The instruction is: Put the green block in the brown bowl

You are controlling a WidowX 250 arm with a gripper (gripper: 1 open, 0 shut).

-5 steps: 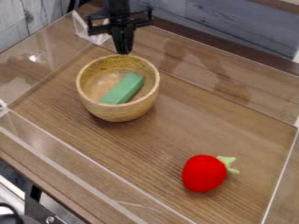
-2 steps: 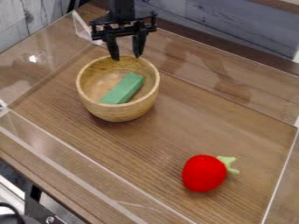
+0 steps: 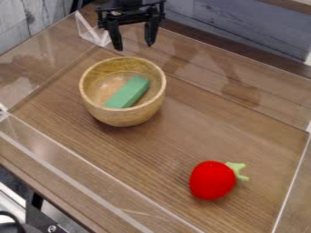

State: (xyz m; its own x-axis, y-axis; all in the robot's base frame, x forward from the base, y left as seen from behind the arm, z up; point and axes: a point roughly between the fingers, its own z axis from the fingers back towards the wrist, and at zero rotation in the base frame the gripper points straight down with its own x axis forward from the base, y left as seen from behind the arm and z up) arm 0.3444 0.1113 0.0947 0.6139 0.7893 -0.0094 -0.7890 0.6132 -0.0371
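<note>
The green block [image 3: 126,92] lies flat inside the brown bowl [image 3: 93,102], slanting from lower left to upper right on the bowl's floor. The bowl stands on the wooden table at the left of the view. My gripper [image 3: 133,38] hangs above and behind the bowl's far rim, pointing down. Its two dark fingers stand wide apart with nothing between them. It touches neither the bowl nor the block.
A red strawberry-like toy [image 3: 214,179] with a green stalk lies near the front right. Clear plastic walls [image 3: 31,55] fence the table on the left, front and right. A grey plank wall [image 3: 243,23] runs behind.
The gripper went from shut just over the bowl's far rim to wide open, and it has lifted away from the bowl. The block stays in the bowl.
</note>
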